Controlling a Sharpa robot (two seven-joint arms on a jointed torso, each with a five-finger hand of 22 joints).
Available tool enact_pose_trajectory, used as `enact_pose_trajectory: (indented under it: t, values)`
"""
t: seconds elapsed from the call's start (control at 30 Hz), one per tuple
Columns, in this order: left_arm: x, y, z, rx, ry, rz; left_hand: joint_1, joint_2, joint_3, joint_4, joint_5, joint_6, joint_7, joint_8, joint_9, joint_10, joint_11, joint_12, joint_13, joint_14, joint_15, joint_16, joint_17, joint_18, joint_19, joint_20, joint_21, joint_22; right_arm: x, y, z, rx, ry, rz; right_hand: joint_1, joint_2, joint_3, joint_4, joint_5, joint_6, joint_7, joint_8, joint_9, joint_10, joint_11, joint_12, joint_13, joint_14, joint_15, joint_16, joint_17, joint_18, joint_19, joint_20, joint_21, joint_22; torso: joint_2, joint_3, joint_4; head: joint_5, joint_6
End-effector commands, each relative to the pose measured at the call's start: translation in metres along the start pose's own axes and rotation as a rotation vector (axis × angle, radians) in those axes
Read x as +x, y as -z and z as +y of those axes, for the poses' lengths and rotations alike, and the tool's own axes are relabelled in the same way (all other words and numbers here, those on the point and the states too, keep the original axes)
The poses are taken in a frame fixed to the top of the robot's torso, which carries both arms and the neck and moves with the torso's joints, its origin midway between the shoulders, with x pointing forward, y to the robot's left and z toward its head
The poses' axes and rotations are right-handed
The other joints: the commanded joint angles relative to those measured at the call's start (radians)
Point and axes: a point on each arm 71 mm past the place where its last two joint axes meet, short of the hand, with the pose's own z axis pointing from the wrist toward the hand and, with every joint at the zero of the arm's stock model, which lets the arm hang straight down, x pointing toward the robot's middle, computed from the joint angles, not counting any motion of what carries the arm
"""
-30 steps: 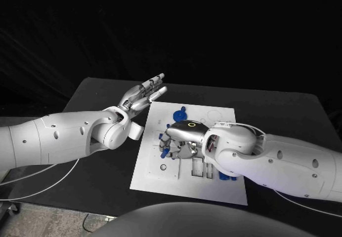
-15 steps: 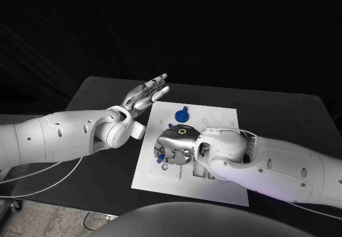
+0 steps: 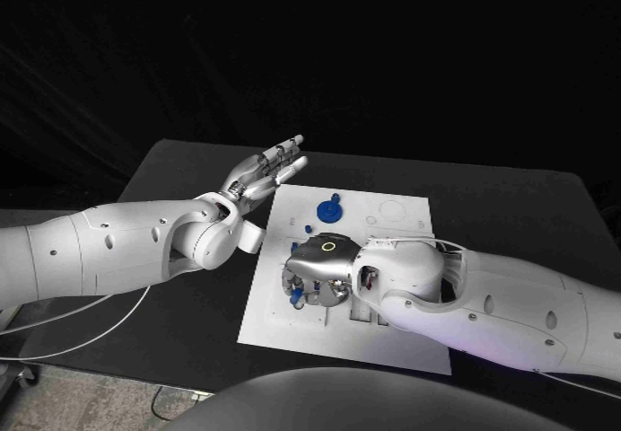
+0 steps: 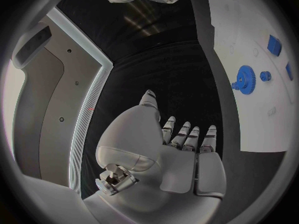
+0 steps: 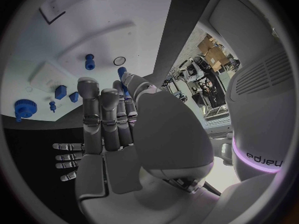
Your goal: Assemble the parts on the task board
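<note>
The black table (image 3: 181,171) spreads under everything, its matte top running out to a rounded far corner on one side and a straight far edge. Thin pale cables (image 3: 91,314) trail across its near left part and droop over the edge towards a speckled grey floor (image 3: 91,400).

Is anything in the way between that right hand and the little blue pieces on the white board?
Nothing visible is. The right hand hovers low over the task board, fingers pointing down at the small blue parts; one blue part sits right at its fingertips. Whether it touches cannot be told.
</note>
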Motion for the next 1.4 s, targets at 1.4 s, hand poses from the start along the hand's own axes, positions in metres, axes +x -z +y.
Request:
enact_pose_trajectory:
  t: [1.4]
  values:
    - [0.0032,-0.0010,-0.0004,0.001,0.020,0.022,0.011,0.011,-0.007,0.001,0.007,0.003,0.011,0.003,0.002,-0.007,0.002,0.004,0.000,-0.003,-0.003,0.000,0.001,0.016,0.004,0.002,0.005,0.002,0.0112,-0.0015,0.0021,0.010,0.068,0.056,-0.003,0.008,0.028,-0.031,0.014,0.002,-0.002,-0.014,0.008,0.008,0.005,-0.046,-0.009,-0.062,0.004,-0.068,-0.060,0.007,-0.061,-0.002,-0.083,0.051,0.001,0.0006,-0.0005,0.001,0.000]
